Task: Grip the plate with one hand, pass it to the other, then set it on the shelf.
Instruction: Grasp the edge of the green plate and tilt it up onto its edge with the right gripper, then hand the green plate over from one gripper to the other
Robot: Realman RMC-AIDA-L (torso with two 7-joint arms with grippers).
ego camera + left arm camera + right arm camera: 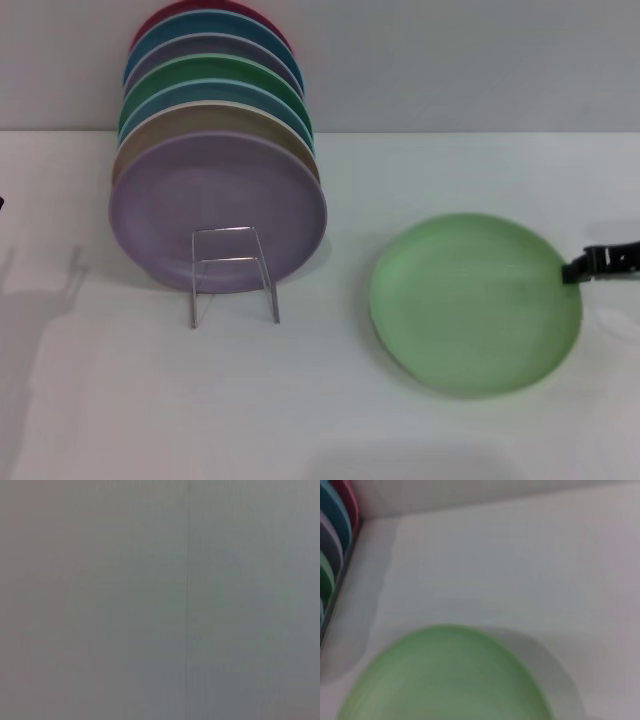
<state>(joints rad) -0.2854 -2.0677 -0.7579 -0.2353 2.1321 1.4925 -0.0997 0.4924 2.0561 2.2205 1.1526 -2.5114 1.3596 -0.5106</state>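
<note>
Here, plate [475,303] is being lifted off counter [300,420], lower right of frame. Right gripper [590,262] at plate's right rim, nearer arm; jaws closed on it. Shelf [233,272] well left.

**A bare test bench, not a lived-in kitchen**

The place looks like a lab or staged robot workstation. A plain white table [320,420] meets a blank pale grey wall [450,60], with no cupboards or appliances shown. The only kitchen things are a row of coloured plates [215,170] standing on edge in a wire rack [233,272], and one light green plate [475,303] (held in a gripper). A black robot gripper [603,262] enters from the right edge.
</note>
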